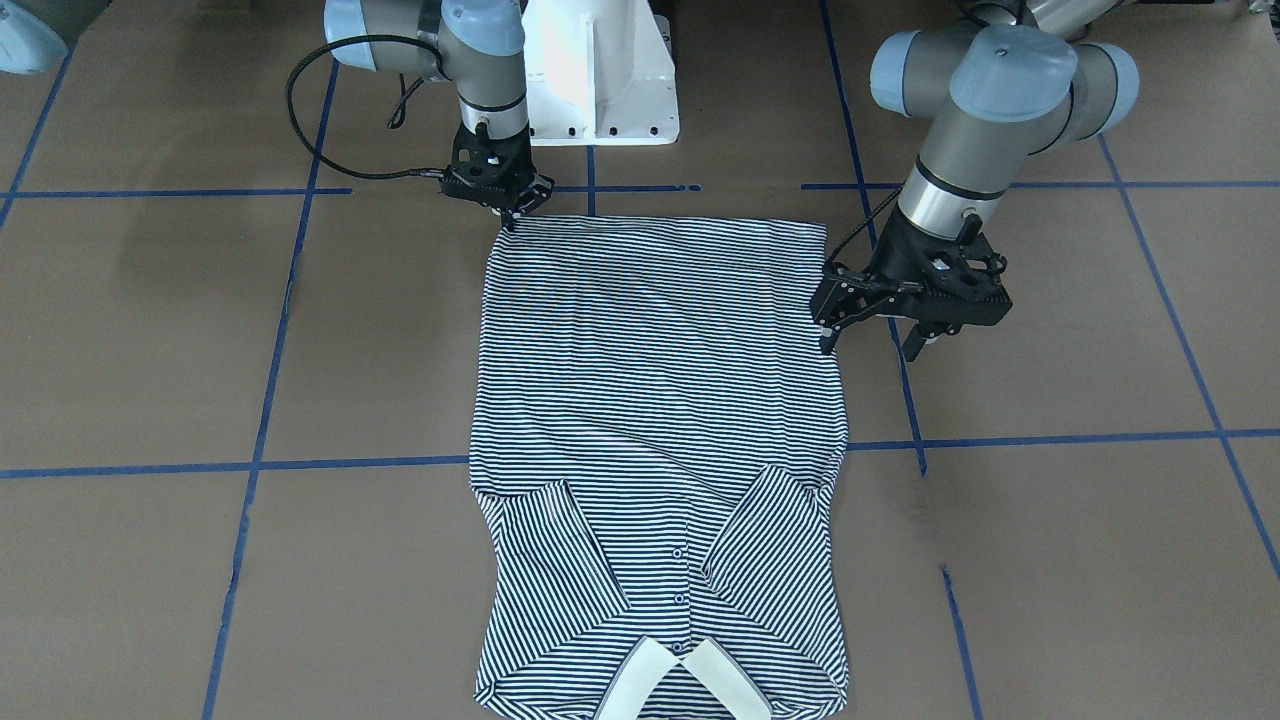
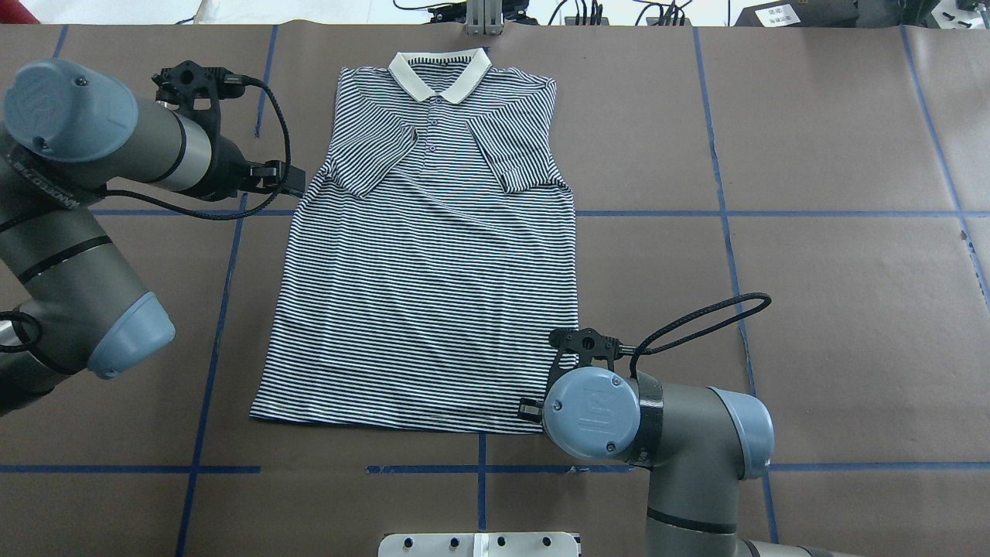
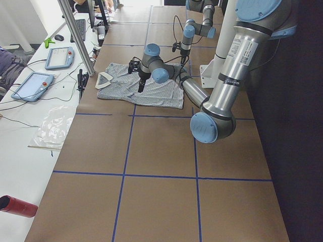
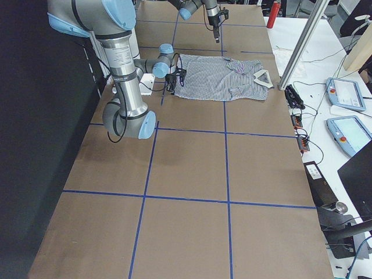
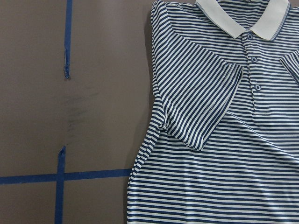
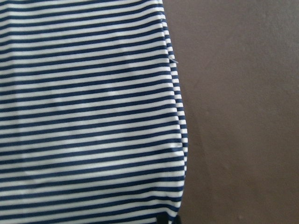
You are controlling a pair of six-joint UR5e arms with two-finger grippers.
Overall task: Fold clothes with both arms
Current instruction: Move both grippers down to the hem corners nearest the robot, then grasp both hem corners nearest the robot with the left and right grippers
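The striped polo shirt (image 1: pixel 650 400) lies flat on the brown table, both sleeves folded in over the chest. Its cream collar (image 2: pixel 439 73) is at the far side from the robot. My left gripper (image 1: pixel 872 342) hangs open just off the shirt's side edge, about midway along the body, with nothing between its fingers. The left wrist view shows the folded sleeve (image 5: pixel 205 112) and the collar. My right gripper (image 1: pixel 511 214) stands at the hem corner nearest the base, fingers together on the cloth. The right wrist view shows that corner (image 6: pixel 173 205) very close up.
The white pedestal base (image 1: pixel 600 80) stands just behind the hem. Blue tape lines (image 1: pixel 260 400) grid the table. On the side bench beyond the collar are tablets (image 3: pixel 33 85), cables, a metal post (image 4: pixel 302 46) and a red bottle (image 4: pixel 274 13).
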